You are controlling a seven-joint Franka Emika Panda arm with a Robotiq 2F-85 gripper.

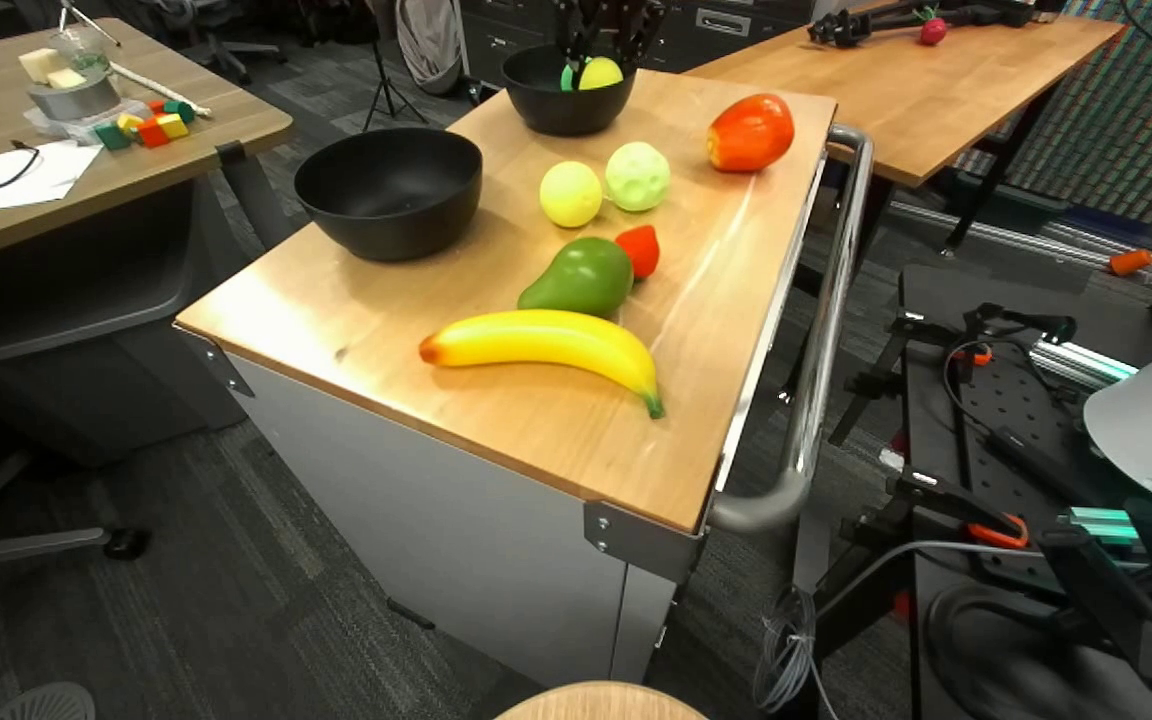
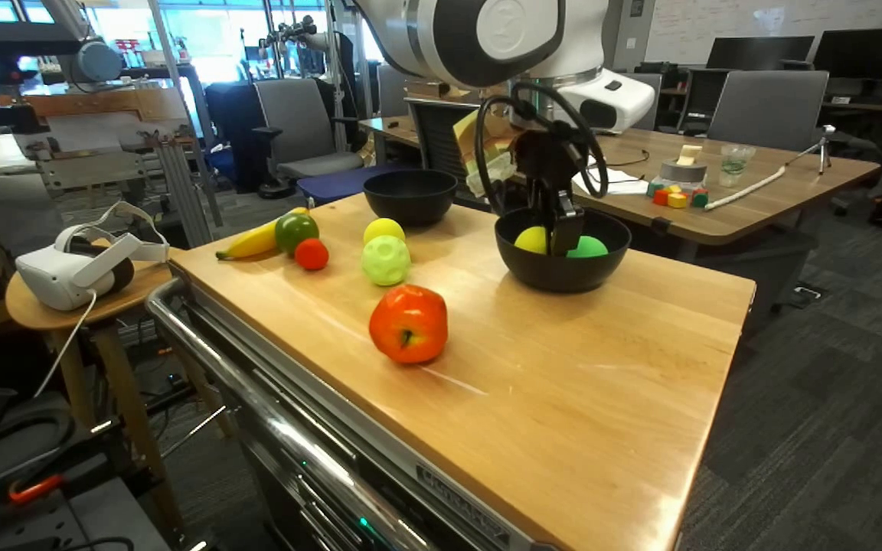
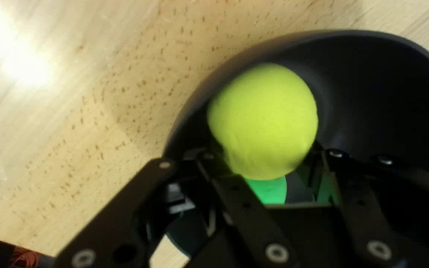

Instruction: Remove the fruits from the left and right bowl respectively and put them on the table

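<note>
The step in hand looks like clearing the bowl that has balls in it: the claw [image 3: 259,153] reaches down inside this black bowl [image 2: 563,277], its fingers to either side of the yellow ball [image 3: 264,115]. They clamp the ball rather than merely straddle it. In the wrist view the yellow ball lies toward ten o'clock of the bowl's middle, and the green ball [image 3: 270,190] shows at six o'clock from it. The twin bowl [image 2: 410,213], at ten o'clock from this one in an exterior view, seems finished: only dark wall shows within, and the banana [image 1: 546,340], green fruit [image 1: 581,280] and apple [image 1: 751,133] lie out on the counter [image 2: 602,360].

The next move calls for a lift straight up past the rim and a gentle set-down, since a ball may roll; the green ball would then follow.

In the wrist view the claw covers the bowl's six o'clock side and most of the green ball. In an exterior view a finger [image 2: 567,222] stands before both balls, and the top edge cuts off the arm [image 2: 502,30].
</note>
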